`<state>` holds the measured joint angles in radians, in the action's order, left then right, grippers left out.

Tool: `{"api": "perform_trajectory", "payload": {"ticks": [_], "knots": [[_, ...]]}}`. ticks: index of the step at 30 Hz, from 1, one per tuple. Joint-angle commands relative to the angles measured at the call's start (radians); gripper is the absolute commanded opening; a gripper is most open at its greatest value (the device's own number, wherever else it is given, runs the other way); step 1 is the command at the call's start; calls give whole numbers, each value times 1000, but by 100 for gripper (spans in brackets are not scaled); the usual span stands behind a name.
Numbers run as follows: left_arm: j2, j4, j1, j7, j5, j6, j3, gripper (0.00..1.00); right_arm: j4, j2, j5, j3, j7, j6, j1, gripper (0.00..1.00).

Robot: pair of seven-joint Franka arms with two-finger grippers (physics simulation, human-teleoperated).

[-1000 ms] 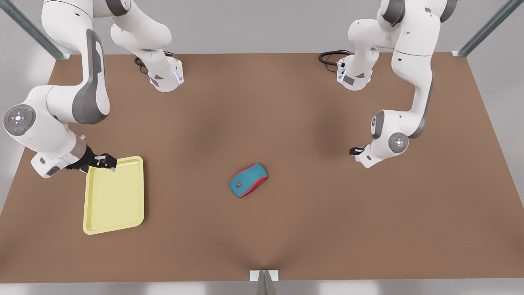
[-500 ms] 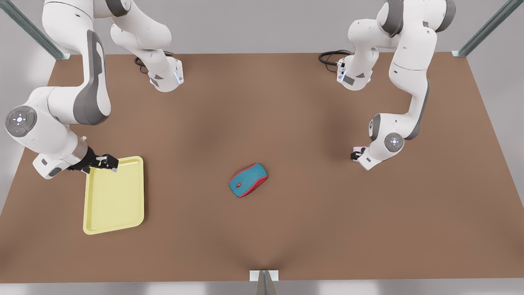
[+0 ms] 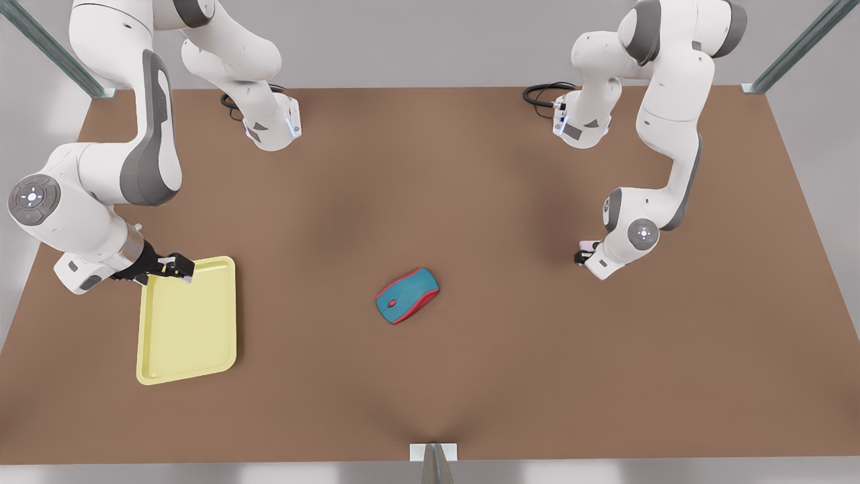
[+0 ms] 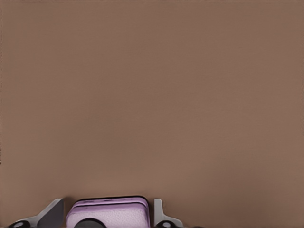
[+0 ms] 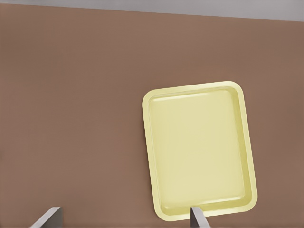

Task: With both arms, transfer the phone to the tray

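The left gripper has dropped lower, fingers straddling the phone but not clamped, so squeeze squarely; right gripper hangs open at the tray.

No readable text, label, brand, number or sign appears on anything in view.

A simulated robot test bench: a bare brown table stands before a plain grey wall, framed by metal struts at its far corners. Two white arms are bolted to the tabletop, with black cables coiled beside their bases.
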<state>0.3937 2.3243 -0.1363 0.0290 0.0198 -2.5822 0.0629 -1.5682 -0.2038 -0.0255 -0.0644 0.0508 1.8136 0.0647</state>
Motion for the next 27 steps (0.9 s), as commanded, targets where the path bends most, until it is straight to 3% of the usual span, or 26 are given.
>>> {"api": "perform_trajectory", "payload": {"ticks": [1,13,20,27], "knots": [[-4,0,0,31,0,-3,0,79,1,1,1,0,4,0,0,100],[-50,-29,0,31,0,77,-3,77,2,0,1,0,3,0,0,100],[-35,-230,-9,164,-1,260,-94,77,1,0,3,0,4,0,1,100],[-32,-266,-37,196,0,303,-94,77,2,0,3,0,4,0,1,100]]}}
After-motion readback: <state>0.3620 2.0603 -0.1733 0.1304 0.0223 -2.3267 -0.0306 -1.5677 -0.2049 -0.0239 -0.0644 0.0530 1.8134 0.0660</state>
